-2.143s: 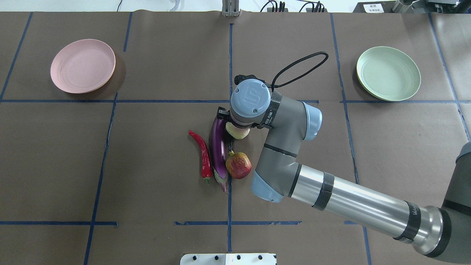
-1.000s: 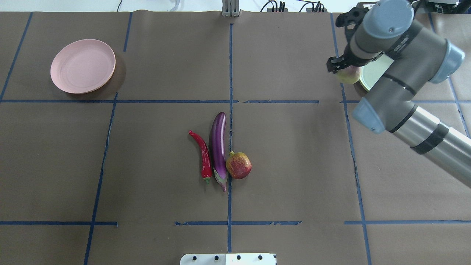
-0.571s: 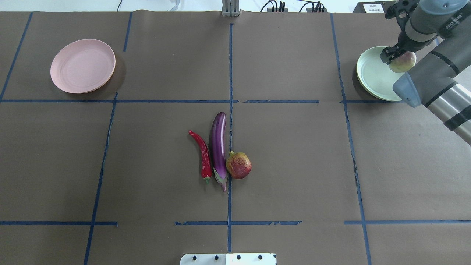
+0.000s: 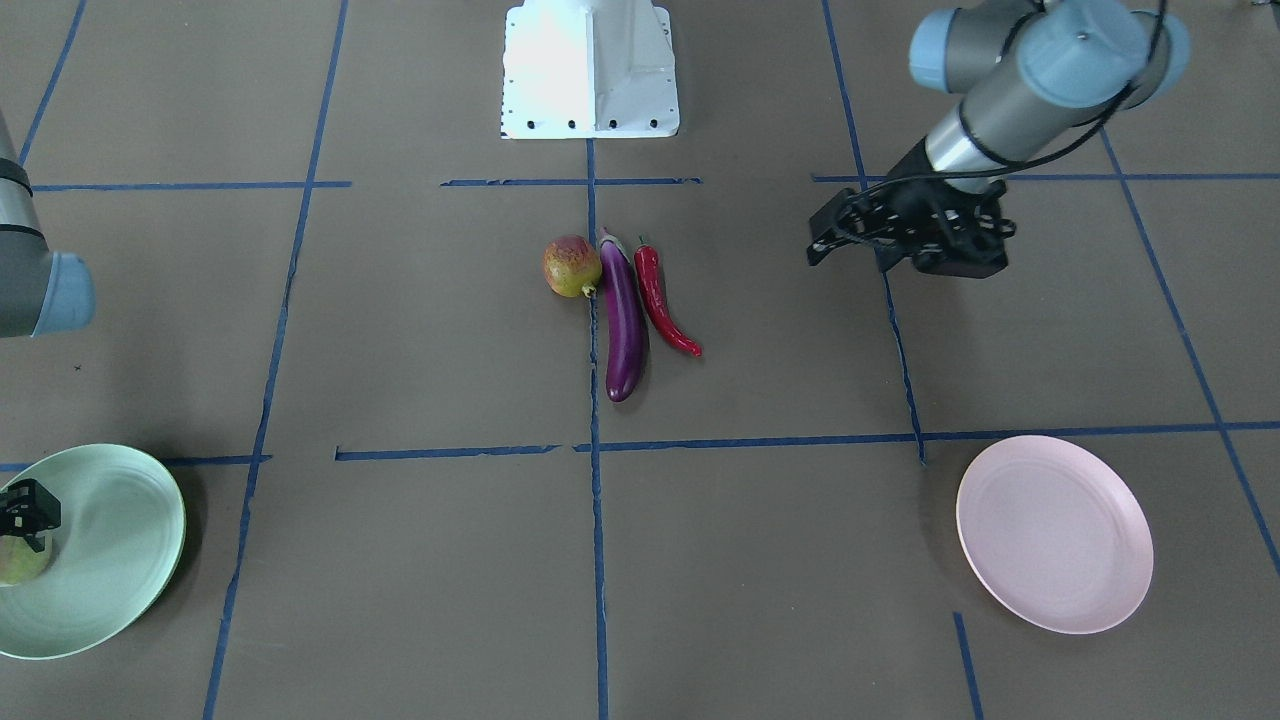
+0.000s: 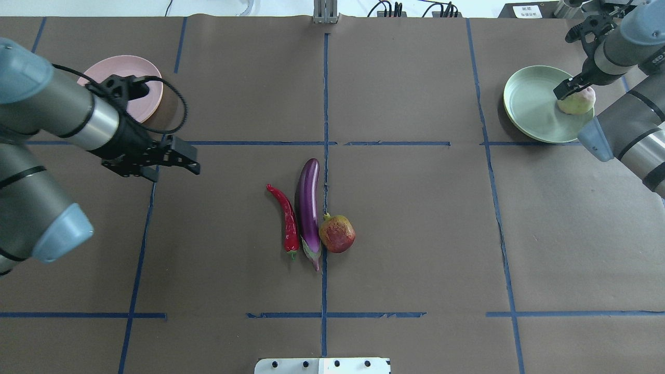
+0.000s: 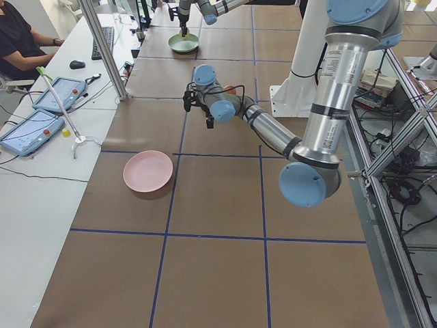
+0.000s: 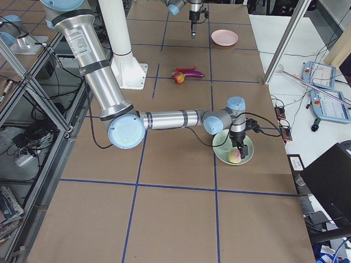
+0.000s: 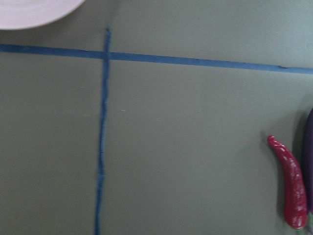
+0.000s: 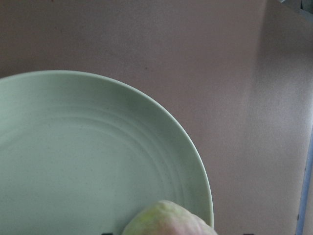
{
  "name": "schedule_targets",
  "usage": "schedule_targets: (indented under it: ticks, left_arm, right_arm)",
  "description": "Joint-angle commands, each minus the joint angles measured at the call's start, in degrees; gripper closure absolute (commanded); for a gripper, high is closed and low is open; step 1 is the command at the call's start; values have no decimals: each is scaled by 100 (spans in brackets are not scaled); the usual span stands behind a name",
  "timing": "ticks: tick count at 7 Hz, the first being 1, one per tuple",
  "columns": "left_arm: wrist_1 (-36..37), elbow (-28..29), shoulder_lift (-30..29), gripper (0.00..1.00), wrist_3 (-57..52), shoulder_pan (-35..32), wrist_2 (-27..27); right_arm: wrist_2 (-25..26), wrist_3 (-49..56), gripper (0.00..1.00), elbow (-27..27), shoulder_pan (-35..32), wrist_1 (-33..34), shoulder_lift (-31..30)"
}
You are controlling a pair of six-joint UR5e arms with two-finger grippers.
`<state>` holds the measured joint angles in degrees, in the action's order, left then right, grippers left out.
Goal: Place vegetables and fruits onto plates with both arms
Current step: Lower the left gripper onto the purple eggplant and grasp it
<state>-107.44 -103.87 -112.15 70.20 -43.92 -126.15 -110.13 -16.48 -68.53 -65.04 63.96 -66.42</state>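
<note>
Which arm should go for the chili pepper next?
Left. The left gripper hangs empty near the chili pepper; the right gripper is at the far mint plate, having just released the pale green fruit.

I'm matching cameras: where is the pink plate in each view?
Front-facing: pink plate lower right.
Overhead: plate upper left, partly behind left arm.
Exterior left: plate left of centre.
Exterior right: plate near top.
Left wrist: plate cropped, top-left corner.
Right wrist: absent.
Landmark: red chili pepper, in front-facing, overhead, left wrist.

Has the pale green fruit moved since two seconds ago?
Yes. The fruit went right, from beside the eggplant to the green plate.
</note>
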Motion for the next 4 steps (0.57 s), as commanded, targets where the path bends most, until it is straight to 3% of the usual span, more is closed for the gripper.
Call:
schedule_targets:
  ticks: [1, 2, 4]
  left_arm:
    - [4, 1119, -1088, 0, 451, 751, 1158]
    - [-5, 1358, -1281, 0, 459, 927, 1398]
    - [-40, 2374, -2229, 0, 836, 1331, 1959]
  right_arm:
    - [-892, 4, 0, -64, -323, -147, 24]
    - [-992, 4, 0, -177, -360, -147, -20]
    - [-1028, -5, 0, -293, -360, -138, -90]
